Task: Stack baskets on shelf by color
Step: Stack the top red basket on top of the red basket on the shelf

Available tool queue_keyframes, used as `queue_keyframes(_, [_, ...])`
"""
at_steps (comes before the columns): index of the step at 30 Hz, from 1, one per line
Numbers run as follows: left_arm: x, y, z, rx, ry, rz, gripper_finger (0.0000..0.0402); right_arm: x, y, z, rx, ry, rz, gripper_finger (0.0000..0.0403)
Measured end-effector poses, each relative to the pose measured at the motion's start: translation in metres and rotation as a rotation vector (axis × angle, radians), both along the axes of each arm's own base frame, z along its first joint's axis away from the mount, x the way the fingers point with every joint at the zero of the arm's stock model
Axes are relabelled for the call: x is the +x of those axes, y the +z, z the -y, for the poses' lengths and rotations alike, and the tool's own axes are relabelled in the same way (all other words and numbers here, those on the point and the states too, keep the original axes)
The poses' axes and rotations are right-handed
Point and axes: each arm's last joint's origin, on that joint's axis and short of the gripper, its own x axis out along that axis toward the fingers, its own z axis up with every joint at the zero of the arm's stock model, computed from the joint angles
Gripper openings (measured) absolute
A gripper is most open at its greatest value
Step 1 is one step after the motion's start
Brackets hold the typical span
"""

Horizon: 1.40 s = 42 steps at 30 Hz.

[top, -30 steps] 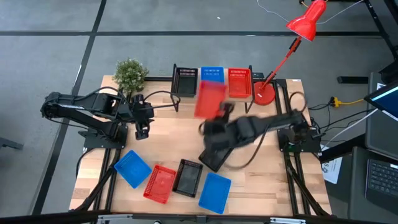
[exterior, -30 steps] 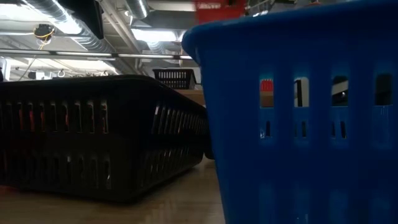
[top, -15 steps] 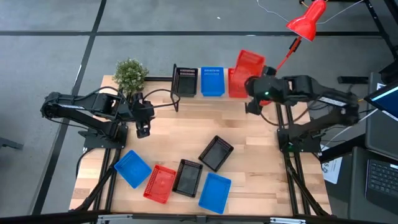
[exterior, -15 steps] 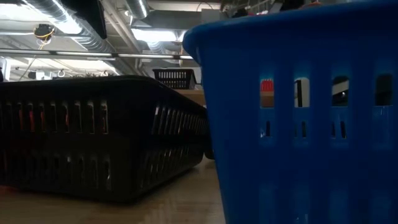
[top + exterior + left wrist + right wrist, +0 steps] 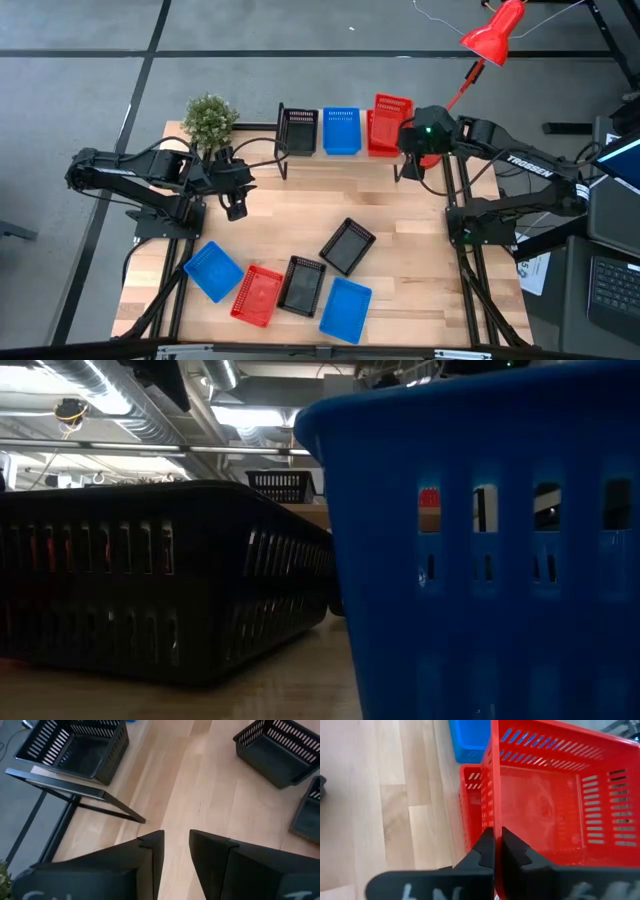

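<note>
my right claw (image 5: 494, 845) pinched wall of red basket (image 5: 555, 795), held it just over second red basket (image 5: 470, 805) on shelf (image 5: 345, 158). for good nesting i judged: level it, align rims, lower slow. left claw (image 5: 175, 851) idle, slightly open, empty.

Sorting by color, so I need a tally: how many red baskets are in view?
3. One sits on the shelf's right end, one is held just above it in the right pincer, and one lies on the table near the front. None seems hidden.
</note>
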Motion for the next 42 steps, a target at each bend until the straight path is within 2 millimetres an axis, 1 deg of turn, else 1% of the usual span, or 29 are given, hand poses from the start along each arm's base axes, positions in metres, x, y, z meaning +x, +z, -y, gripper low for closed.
queue_keyframes(4, [0.000, 0.000, 0.000, 0.008, 0.008, 0.001, 0.0084, -0.004, 0.000, 0.008, 0.004, 0.001, -0.007, 0.0001])
queue_keyframes(8, [0.000, 0.000, 0.000, 0.008, 0.011, 0.002, 0.0084, -0.005, -0.002, 0.015, 0.022, 0.050, -0.012, 0.0001])
queue_keyframes(14, [0.000, 0.000, 0.000, 0.005, 0.015, 0.009, 0.0084, -0.007, -0.005, 0.021, 0.025, 0.058, -0.046, 0.0002])
queue_keyframes(20, [0.001, 0.001, 0.000, 0.002, 0.015, 0.025, 0.0084, -0.006, -0.009, 0.028, 0.038, 0.064, -0.067, 0.0002])
queue_keyframes(26, [0.001, 0.001, 0.000, 0.001, 0.015, 0.025, 0.0084, -0.001, -0.014, 0.031, 0.049, 0.066, -0.092, 0.0004])
queue_keyframes(29, [0.001, 0.001, 0.000, 0.001, 0.016, 0.025, 0.0084, 0.001, -0.015, 0.032, 0.049, 0.065, -0.095, 0.0017])
queue_keyframes(36, [0.001, 0.001, 0.000, 0.001, 0.016, 0.025, 0.0084, 0.001, -0.015, 0.032, 0.044, 0.065, -0.087, 0.0065])
queue_keyframes(42, [0.001, 0.002, 0.000, 0.001, 0.015, 0.025, 0.0084, 0.001, -0.014, 0.032, 0.042, 0.064, -0.084, 0.0080])
